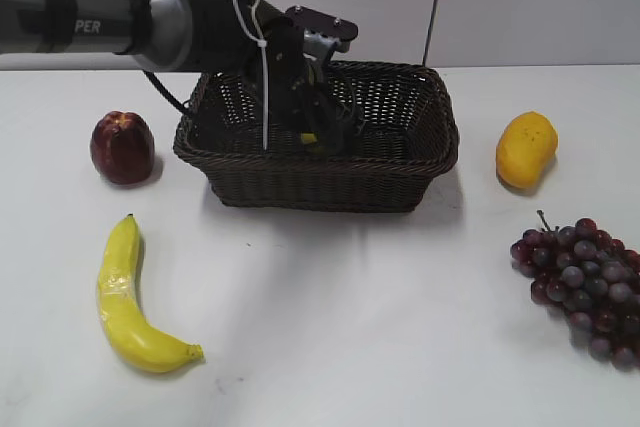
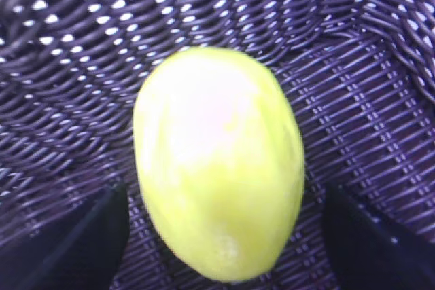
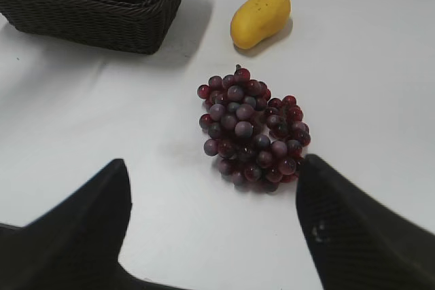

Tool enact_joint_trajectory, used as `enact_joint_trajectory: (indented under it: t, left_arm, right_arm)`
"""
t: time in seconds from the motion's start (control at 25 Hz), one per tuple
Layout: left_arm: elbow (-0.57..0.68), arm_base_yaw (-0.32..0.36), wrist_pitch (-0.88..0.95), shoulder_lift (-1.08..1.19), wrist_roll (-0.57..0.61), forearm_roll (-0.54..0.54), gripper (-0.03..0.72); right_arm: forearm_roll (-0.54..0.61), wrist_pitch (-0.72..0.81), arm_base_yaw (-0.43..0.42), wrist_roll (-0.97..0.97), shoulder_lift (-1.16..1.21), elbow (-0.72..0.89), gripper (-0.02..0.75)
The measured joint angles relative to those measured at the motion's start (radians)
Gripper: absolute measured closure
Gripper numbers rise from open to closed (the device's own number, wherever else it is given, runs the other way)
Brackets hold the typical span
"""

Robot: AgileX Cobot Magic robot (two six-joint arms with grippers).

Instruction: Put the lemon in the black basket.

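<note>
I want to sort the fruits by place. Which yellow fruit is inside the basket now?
The lemon, lying on the black basket floor between the open left gripper fingers. The banana and mango lie outside on the table.

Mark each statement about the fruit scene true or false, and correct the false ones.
1. The lemon lies inside the black basket. True.
2. The left gripper is shut on the lemon. False: its fingers stand apart on either side of it.
3. The banana lies in the basket. False: it lies on the table, front left.
4. The grapes lie on the table below the open right gripper. True.
5. The apple sits left of the basket. True.
</note>
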Motion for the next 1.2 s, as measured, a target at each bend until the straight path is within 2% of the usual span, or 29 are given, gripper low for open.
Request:
enact_joint_trajectory:
  t: [0.24,0.48,0.76,1.0,1.2]
  left_arm:
    - [-0.094,0.003,0.177,-0.053,0.0,-0.001,0.005]
    - [-0.158,0.036,0.388,-0.141,0.0,-0.01,0.054]
    - [-0.159,0.177,0.727,-0.172,0.0,-0.077,0.087]
    - [-0.159,0.317,0.763,-0.199,0.011,-0.133,0.096]
    - [-0.159,0.428,0.766,-0.242,0.074,-0.184,0.097]
  right_arm:
    - [0.0,0.0,0.0,0.0,0.0,0.0,0.167]
    - [0.0,0.0,0.0,0.0,0.0,0.0,0.167]
    - [0.0,0.0,0.0,0.0,0.0,0.0,0.167]
    - [0.0,0.0,0.0,0.0,0.0,0.0,0.167]
    - [0.0,0.0,0.0,0.0,0.0,0.0,0.167]
